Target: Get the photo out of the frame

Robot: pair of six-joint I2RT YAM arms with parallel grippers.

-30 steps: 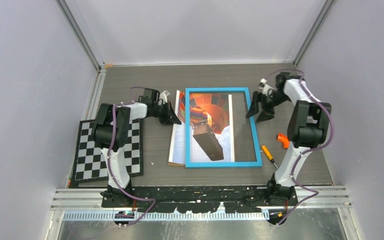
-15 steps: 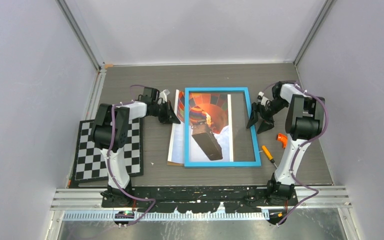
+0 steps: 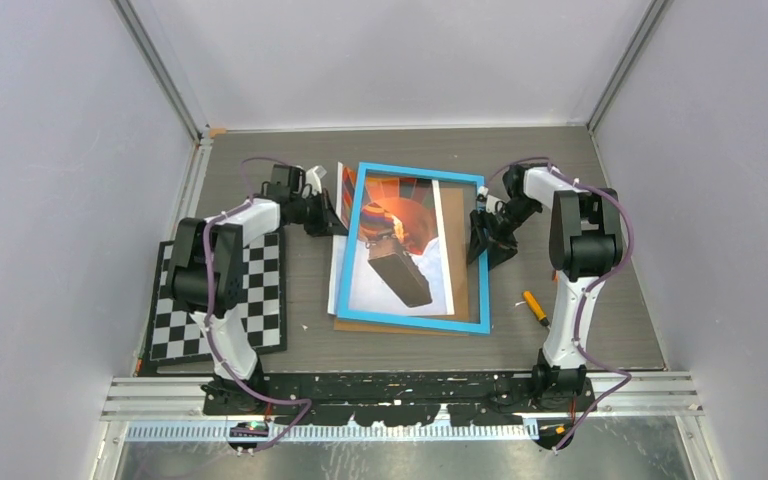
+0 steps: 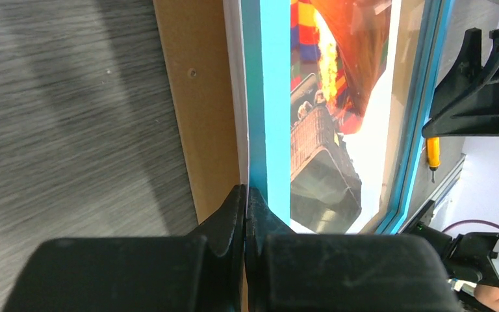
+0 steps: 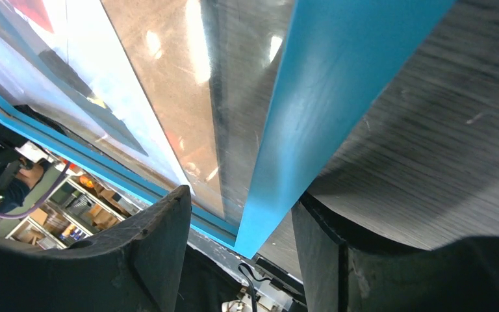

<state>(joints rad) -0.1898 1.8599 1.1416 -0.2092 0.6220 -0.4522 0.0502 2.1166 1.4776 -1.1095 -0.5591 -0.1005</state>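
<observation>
Top view: the frame [image 3: 412, 322] lies flat mid-counter, skewed. The photo [image 3: 400, 250] sits under it and sticks out past its left side. The left claw [image 3: 332, 220] is at that exposed edge, the right claw [image 3: 486, 250] at the frame's right rim.

Left wrist: claw pinched fully together on the photo's white margin.

Right wrist: claw spread wide, blue rim between its fingers, no grip on it that I can see.

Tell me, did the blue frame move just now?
Yes. The frame slid left, away from the orange screwdriver toward the checkerboard, and twisted slightly.
</observation>
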